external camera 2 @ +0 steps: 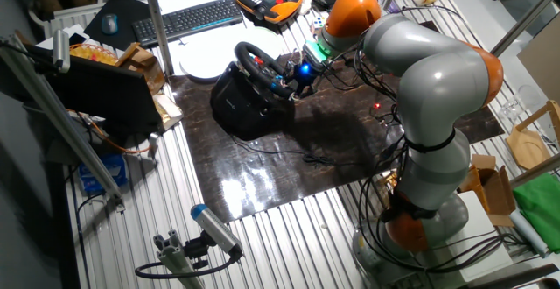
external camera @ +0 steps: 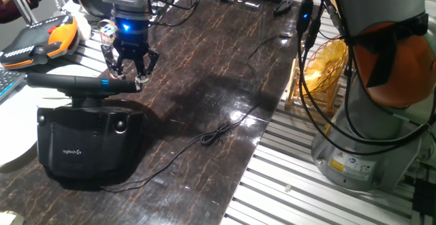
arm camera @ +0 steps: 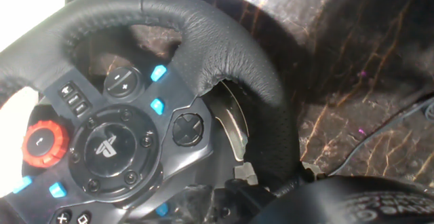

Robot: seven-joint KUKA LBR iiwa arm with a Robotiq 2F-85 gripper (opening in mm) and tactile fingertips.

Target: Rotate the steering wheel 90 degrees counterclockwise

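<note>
Steering wheel [external camera: 75,83] sits on its boxy Logitech base [external camera: 85,143] near the desk's [external camera: 204,82] left end, rim facing up and toward the arm, which suits a grip from above. Gripper [external camera: 129,67] hangs over the rim's far right part, jaws spread narrowly and straddling the padding, though I cannot tell whether they pinch it yet. Hand view looks down past the rim at the button hub [arm camera: 108,149]. Arm [external camera 2: 437,88] arches over, wrist pointing downward.

Open dark tabletop [external camera: 225,61] is left right of the steering wheel [external camera: 75,83], crossed only by a thin cable [external camera: 218,133]. Passage on the wheel's far left is blocked by an orange-and-black device [external camera: 37,39] and white plate [external camera: 17,153].
</note>
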